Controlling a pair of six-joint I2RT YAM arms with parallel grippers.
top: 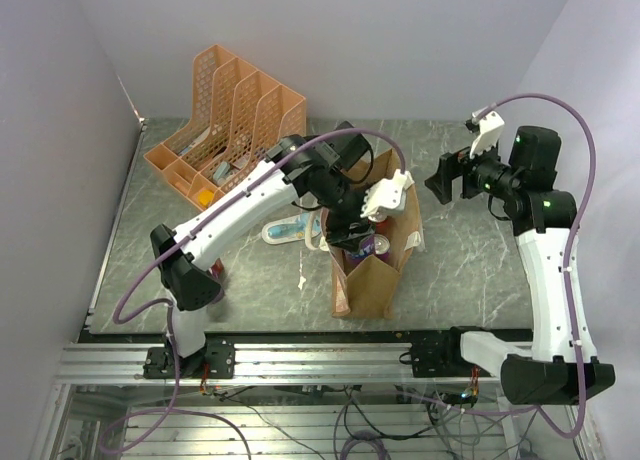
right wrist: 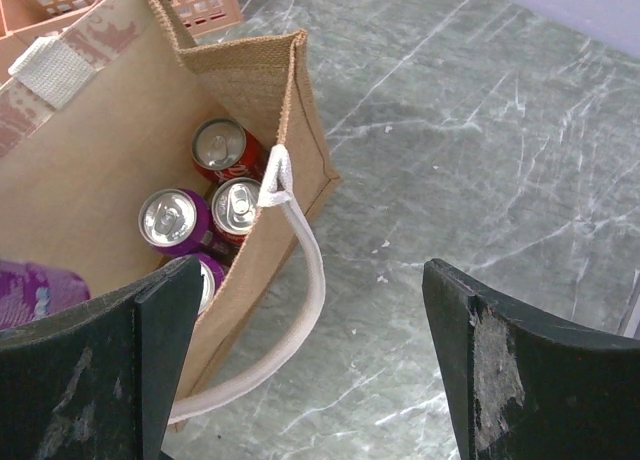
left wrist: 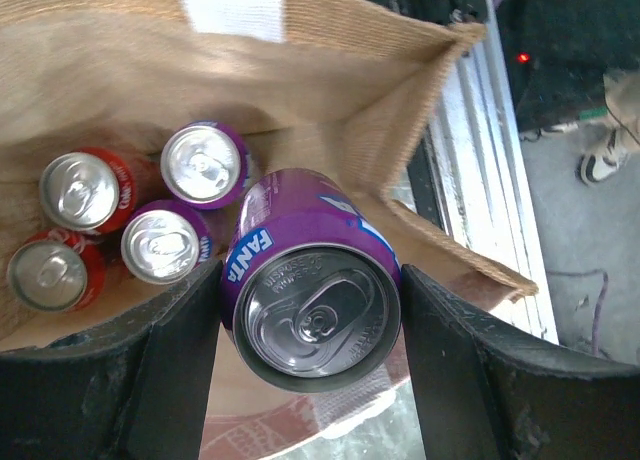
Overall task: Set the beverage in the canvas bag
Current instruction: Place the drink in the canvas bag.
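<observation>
The canvas bag [top: 375, 275] stands open in the middle of the table, tan with white strap handles. My left gripper [top: 352, 232] is over its mouth, shut on a purple Fanta can [left wrist: 310, 280] held upright between the fingers [left wrist: 180, 360]. In the left wrist view the bag's inner wall [left wrist: 330, 90] shows below, with two red cans [left wrist: 80, 190] and two purple cans [left wrist: 205, 165] standing on the bottom. My right gripper [top: 452, 177] is open and empty, over the table to the right of the bag [right wrist: 120, 150]. The held can shows in the right wrist view [right wrist: 30, 292] too.
An orange mesh file organiser [top: 225, 120] stands at the back left. A flat blue-and-white object [top: 285, 230] lies left of the bag. A white handle [right wrist: 305, 280] hangs outside the bag's right wall. The metal rail [top: 300, 365] runs along the near edge.
</observation>
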